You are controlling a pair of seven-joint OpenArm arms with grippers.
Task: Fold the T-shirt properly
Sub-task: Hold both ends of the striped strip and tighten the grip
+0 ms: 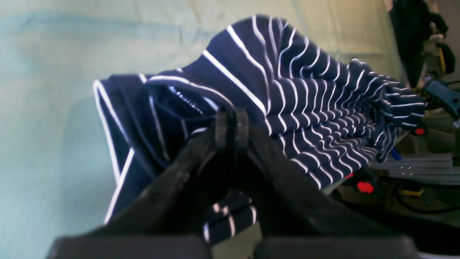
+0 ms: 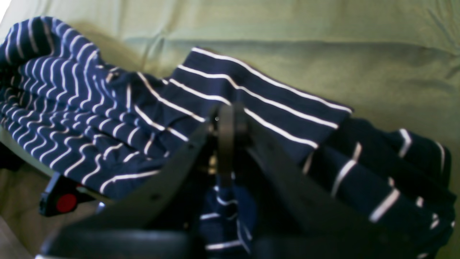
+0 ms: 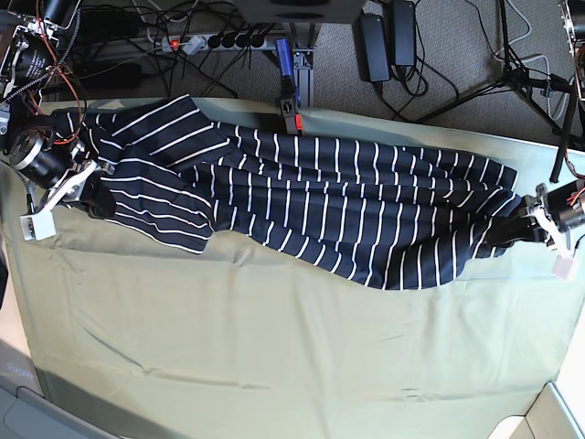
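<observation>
My left gripper [image 1: 232,124] is pinched tight on the T-shirt [image 3: 311,206]; the two black ribbed pads meet with a bunched fold of navy knit caught between them, and more striped cloth hangs down between my fingers toward the camera. My right gripper [image 2: 230,124] is likewise clamped on the shirt, its rounded pads pressed together over a thick edge where the white stripes run broad and straight.

From the base view, the shirt lies stretched sideways across the far half of the table, strung between my two hands. It is soft, thin jersey, dark navy with narrow, evenly spaced white lines that ripple into waves wherever the cloth gathers. Near my right gripper [image 3: 84,187] a sleeve flap lies flat, its stripes slanting; near my left gripper [image 3: 526,219] the cloth narrows to a crumpled point. The middle sags in long shallow creases.

Under it is the olive-green table cloth [image 3: 274,347], matte and smooth, with a few soft ridges. At the far table edge a black clamp [image 3: 291,114] with red tabs touches the shirt's border.
</observation>
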